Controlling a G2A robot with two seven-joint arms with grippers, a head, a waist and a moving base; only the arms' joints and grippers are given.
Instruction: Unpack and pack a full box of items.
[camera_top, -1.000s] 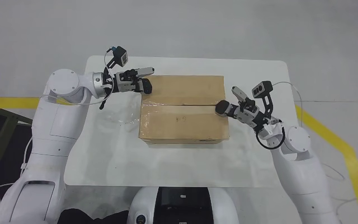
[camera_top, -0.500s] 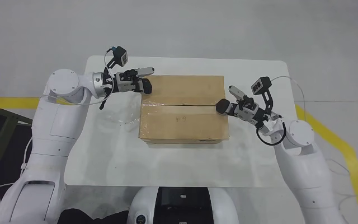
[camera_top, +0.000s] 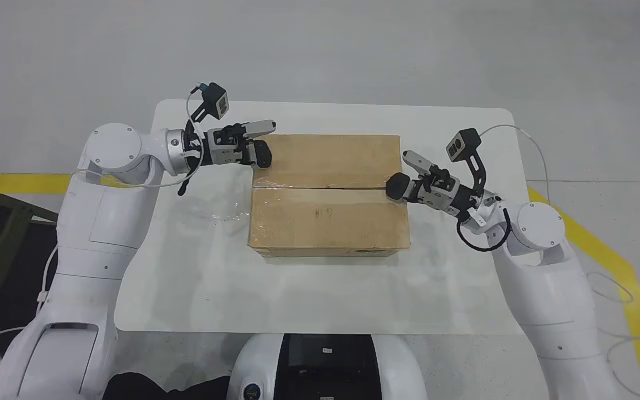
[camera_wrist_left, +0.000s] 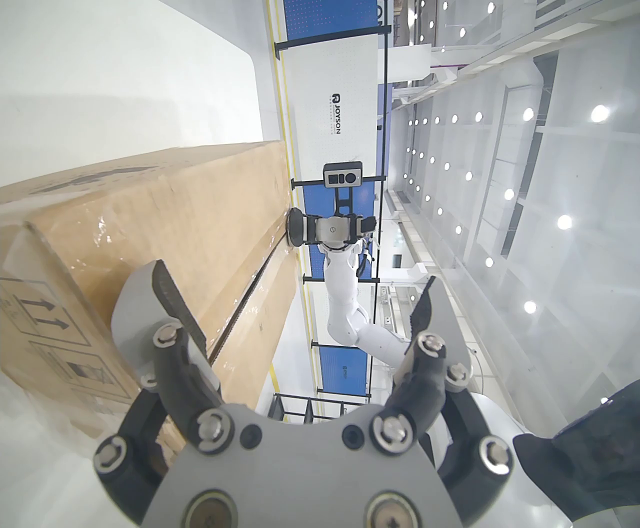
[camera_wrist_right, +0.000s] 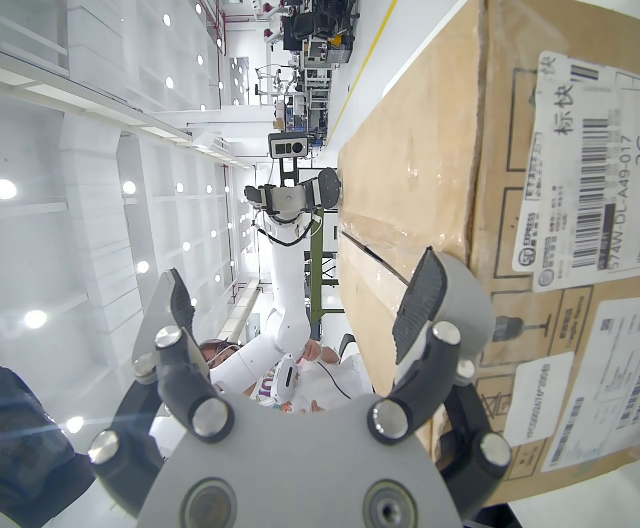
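A closed cardboard box (camera_top: 328, 195) lies in the middle of the white table, its two top flaps meeting at a taped seam. My left gripper (camera_top: 264, 142) stands open at the box's left end, beyond the seam; in the left wrist view (camera_wrist_left: 295, 310) one finger (camera_wrist_left: 170, 300) rests near the box's (camera_wrist_left: 150, 210) top edge. At the right end my right gripper (camera_top: 403, 173) is also open. In the right wrist view (camera_wrist_right: 300, 300) one finger (camera_wrist_right: 425, 295) sits by the top edge of the box (camera_wrist_right: 425, 150), next to the seam. Neither gripper holds anything.
The table (camera_top: 180, 280) has bare surface in front of the box and to both sides. A clear plastic film (camera_top: 215, 205) lies on it left of the box. Shipping labels (camera_wrist_right: 575, 180) cover the box's right end.
My right gripper has shifted a little toward the far side along the box's right end, and its wrist has swung with it. The left arm and the box have not moved.
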